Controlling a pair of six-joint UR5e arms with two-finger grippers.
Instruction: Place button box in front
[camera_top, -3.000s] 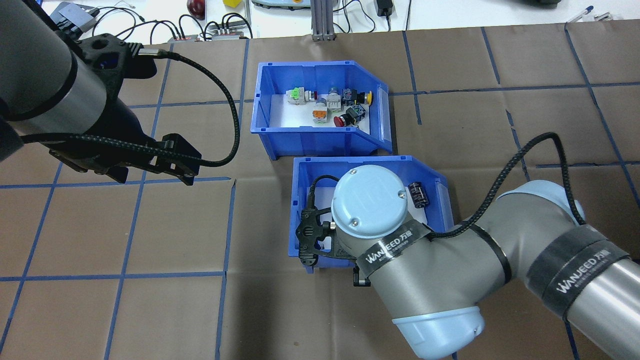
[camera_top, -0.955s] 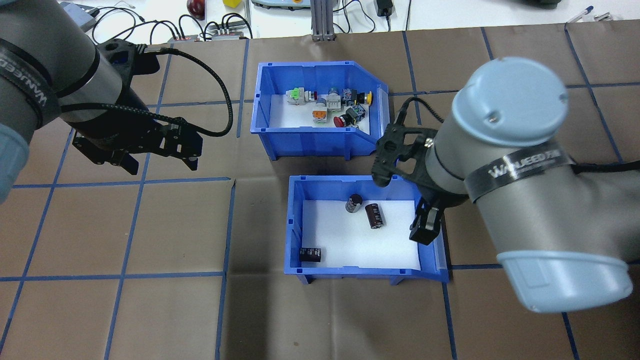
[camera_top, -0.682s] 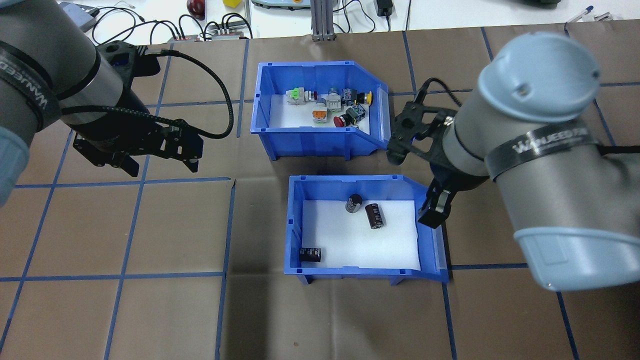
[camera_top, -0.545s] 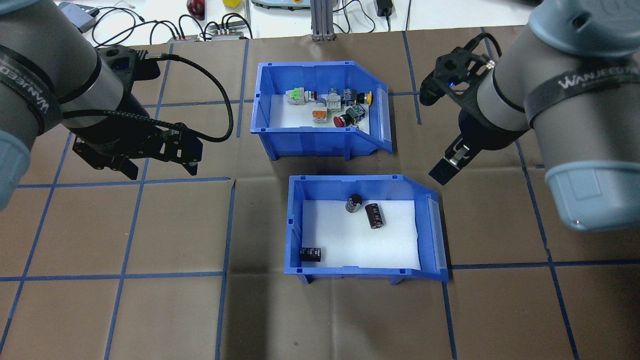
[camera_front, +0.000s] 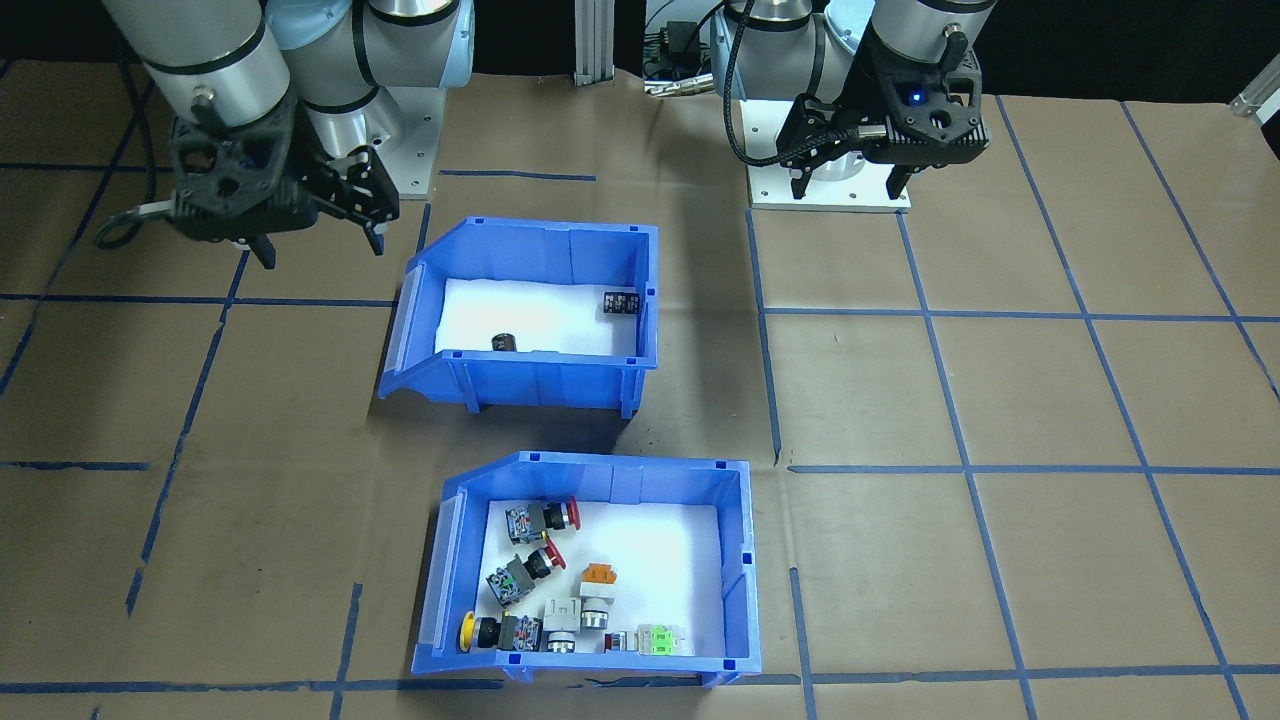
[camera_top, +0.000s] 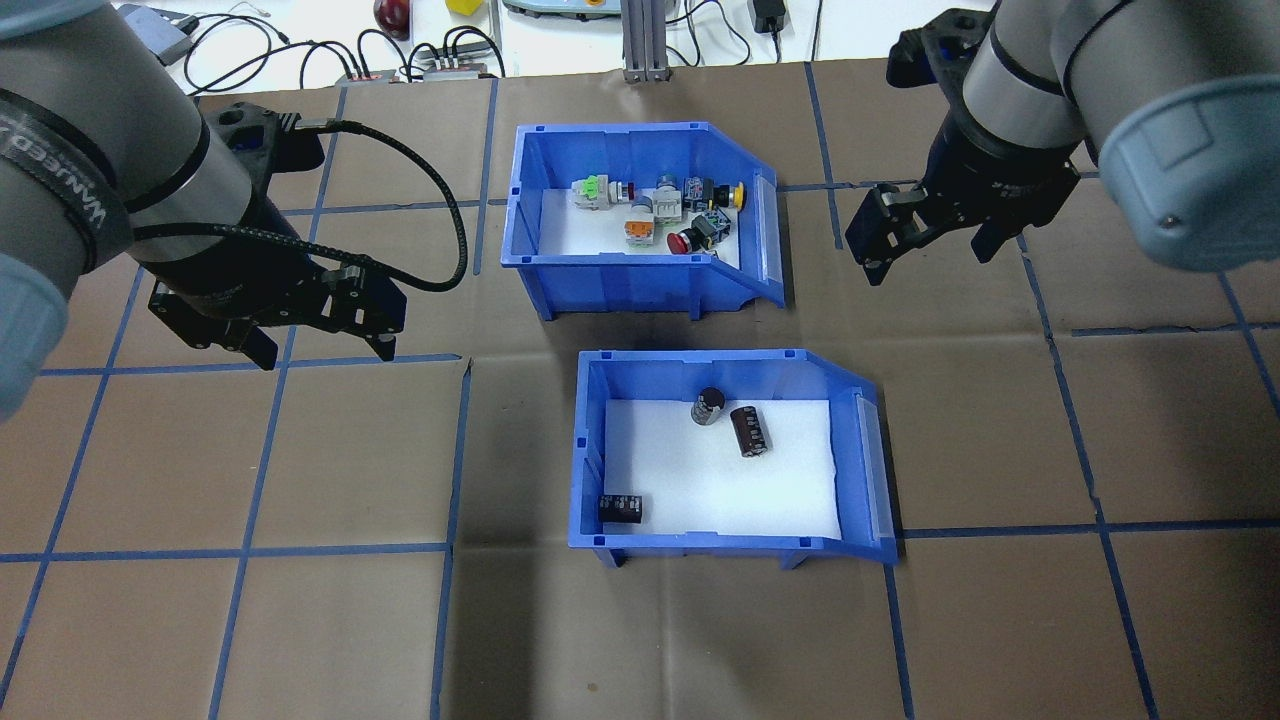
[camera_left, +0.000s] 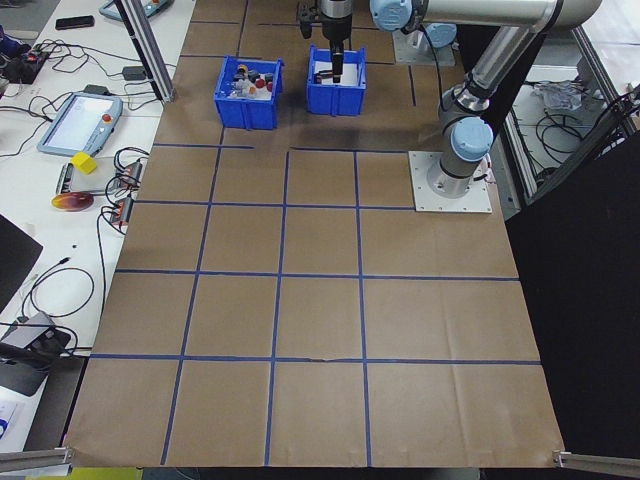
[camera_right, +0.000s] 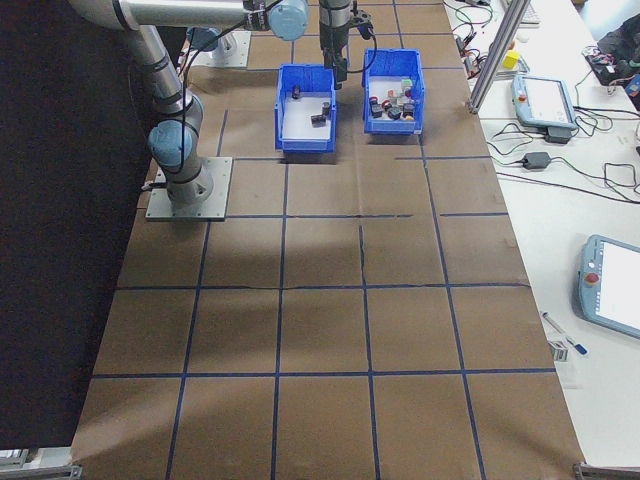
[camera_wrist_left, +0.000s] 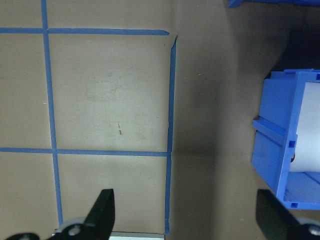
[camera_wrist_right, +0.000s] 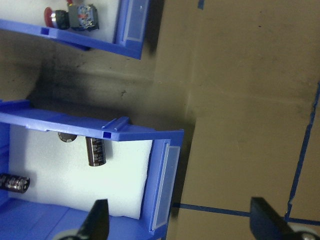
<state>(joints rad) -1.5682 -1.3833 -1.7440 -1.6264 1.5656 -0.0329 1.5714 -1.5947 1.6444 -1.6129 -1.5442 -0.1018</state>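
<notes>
Button box (camera_top: 640, 215) was seen from overhead just beyond the capacitor bin (camera_top: 725, 455), apart from it; the left gripper (camera_top: 312, 340) hung to its left and the right gripper (camera_top: 925, 240) to its right, both spread wide and empty. Capacitors (camera_top: 748, 430) lay on that bin's foam. Wrist views showed both pairs of fingers wide over brown paper (camera_wrist_left: 110, 100) beside blue bin walls.

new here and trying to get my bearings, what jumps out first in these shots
Two blue bins on the brown table: the button box, with colourful push-buttons, lies farther from the robot, and the capacitor bin, with dark cylinders, lies nearer. The left gripper and right gripper both hang open, holding nothing.
</notes>
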